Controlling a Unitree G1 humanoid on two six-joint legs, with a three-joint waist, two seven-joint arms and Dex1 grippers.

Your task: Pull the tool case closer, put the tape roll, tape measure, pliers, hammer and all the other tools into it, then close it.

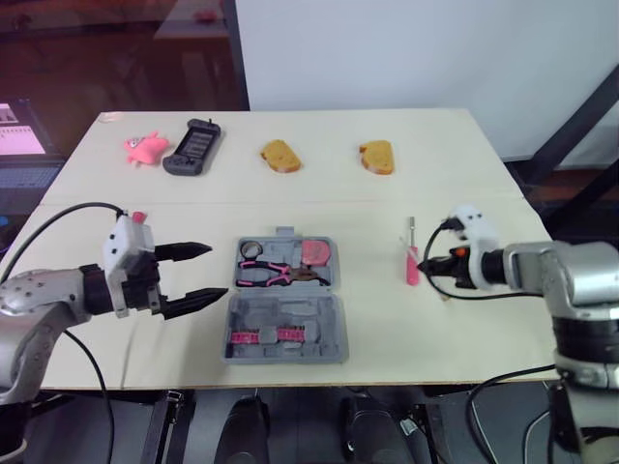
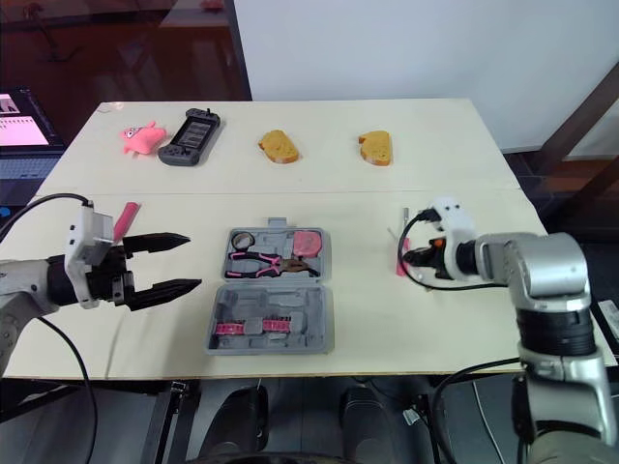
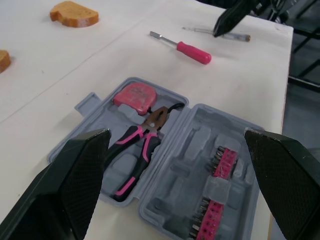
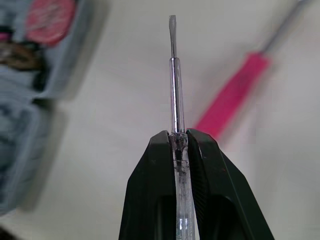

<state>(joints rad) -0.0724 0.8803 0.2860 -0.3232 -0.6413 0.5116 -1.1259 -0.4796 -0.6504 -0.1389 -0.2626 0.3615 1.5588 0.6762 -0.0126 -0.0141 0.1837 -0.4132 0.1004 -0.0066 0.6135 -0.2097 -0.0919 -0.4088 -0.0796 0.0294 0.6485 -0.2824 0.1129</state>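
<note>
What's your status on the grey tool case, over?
Left gripper open beside the open grey plastic tool case. Right gripper shut on thin clear-handled screwdriver. Pink-handled screwdriver on the table, nothing blocking.

No legible text, label or number anywhere.

Robotics test room, as you see it from the head camera: a plain pale counter (image 1: 435, 184) against a bare white wall (image 1: 406, 48), a lit screen (image 2: 24, 126) beside it, and unrelated props laid out together: pink toy (image 1: 145, 147), game controller (image 1: 191, 147), bread slices (image 1: 280, 156), tool case (image 1: 319, 314).
</note>
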